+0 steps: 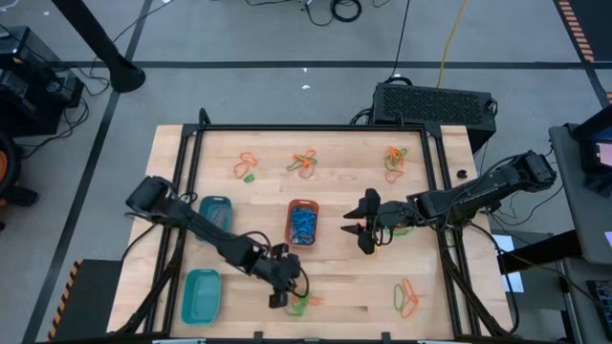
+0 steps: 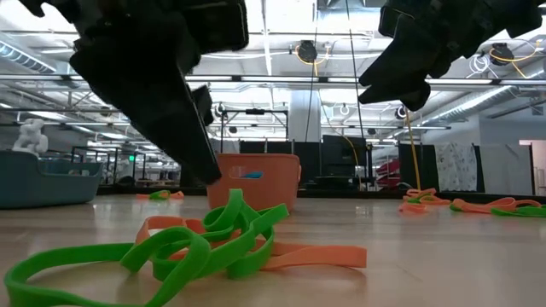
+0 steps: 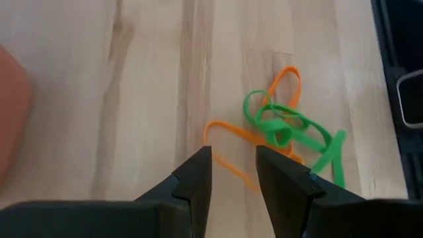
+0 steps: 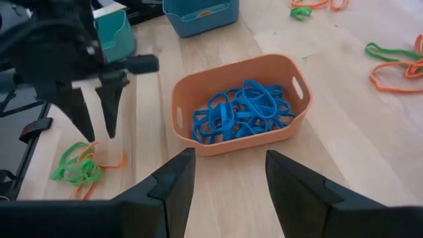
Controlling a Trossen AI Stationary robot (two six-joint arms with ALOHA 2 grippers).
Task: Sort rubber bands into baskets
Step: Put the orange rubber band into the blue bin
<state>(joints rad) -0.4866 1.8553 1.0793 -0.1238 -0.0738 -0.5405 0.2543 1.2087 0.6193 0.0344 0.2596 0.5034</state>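
A tangle of green and orange rubber bands (image 3: 284,129) lies on the table near the front edge; it also shows in the high view (image 1: 302,304). My left gripper (image 3: 233,165) is open just above the tangle's edge, fingers pointing down, one orange loop (image 3: 225,162) below the gap. It also shows in the right wrist view (image 4: 98,129). The orange basket (image 4: 198,142) holds several blue bands (image 4: 241,109). My right gripper (image 4: 228,168) is open and empty above the table, right of the orange basket (image 1: 303,222).
A teal rectangular basket (image 1: 201,294) stands at the front left and a small blue-teal one (image 1: 216,212) behind it. Other band piles lie at the far side (image 1: 247,167) (image 1: 306,162) (image 1: 395,161), at the front right (image 1: 408,298), and under my right arm (image 1: 402,229).
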